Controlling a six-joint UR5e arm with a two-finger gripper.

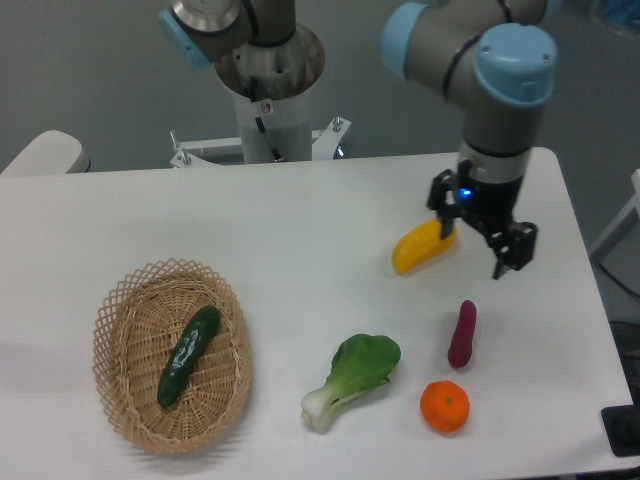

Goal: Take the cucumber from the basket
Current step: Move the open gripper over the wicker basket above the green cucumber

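Camera view from the front of the tabletop (pixel 300 230): the basket (pixel 172 355), an oval wicker one with an open lattice rim, sits near the front left corner. Inside it lies the cucumber (pixel 188 355), dark green and glossy, running lengthwise along the basket floor with its upper end tipped toward the far right. Nothing is touching the cucumber.

Well apart from the basket, over the right half of the tabletop, hangs the end effector (pixel 481 245), carried on the grey arm with blue joint caps (pixel 513 65). Its two dark fingers are spread apart with nothing between them, so it is released and holds no item. One finger overlaps the right end of the yellow vegetable (pixel 420 248) as seen from this angle; it does not touch that vegetable. The other finger points down toward the right edge.

Between the end effector and the front edge lies a slim purple vegetable (pixel 461 334), roughly upright in the view. Just in front of it sits an orange (pixel 444 406), near the front right corner. To the left of these two, a bok choy (pixel 352 379) lies with its white stalk toward the front edge and its green leaves toward the back. The robot's white base column (pixel 270 110) stands at the back edge.
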